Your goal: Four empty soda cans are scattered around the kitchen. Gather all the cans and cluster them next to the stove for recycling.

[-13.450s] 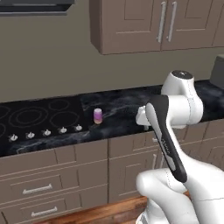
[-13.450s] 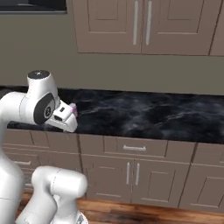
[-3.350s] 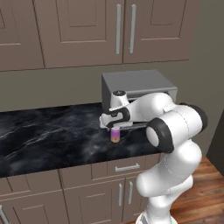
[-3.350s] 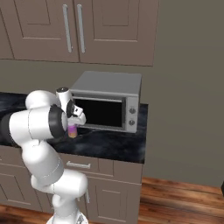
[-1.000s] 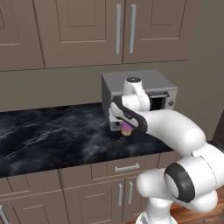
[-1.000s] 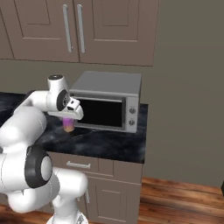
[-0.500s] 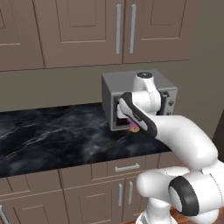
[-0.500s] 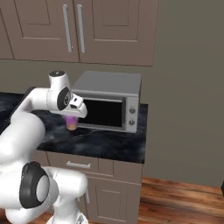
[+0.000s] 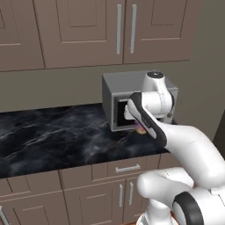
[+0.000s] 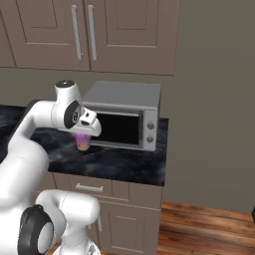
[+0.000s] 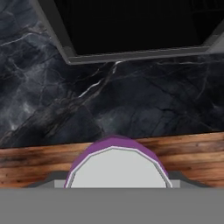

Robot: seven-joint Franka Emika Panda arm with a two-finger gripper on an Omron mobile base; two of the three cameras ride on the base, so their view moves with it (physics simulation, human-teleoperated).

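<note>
One soda can (image 10: 82, 143) hangs from the gripper (image 10: 83, 139), clamped between the fingers just above the black marble counter (image 10: 119, 164) in front of the grey microwave (image 10: 124, 116). In the right base view the white arm rises from the lower left, bends over at a dark-jointed elbow and reaches forward, with the wrist turned so the hand points straight down; the can sticks out below the white hand and seems to hover a little off the stone, though whether its base touches the counter is hard to tell. It sits just before the left part of the microwave's dark door, near the counter's front edge.

From the left base view the arm sweeps up from the lower right and curls back toward the microwave (image 9: 115, 101), and the forearm covers most of the hand, so no more than a sliver of the can (image 9: 140, 130) peeks out beside it, purple with a hint of orange.

The can is a small upright cylinder, purple at the top and fading to orange at the base. In the hand view its flat silver top (image 11: 118, 168) sits close to the camera with a purple rim around it. Beyond it lie the veined counter (image 11: 131, 109), a strip of wooden floor (image 11: 26, 166) past the counter's edge, and the microwave's grey frame (image 11: 131, 54) around a dark door.
</note>
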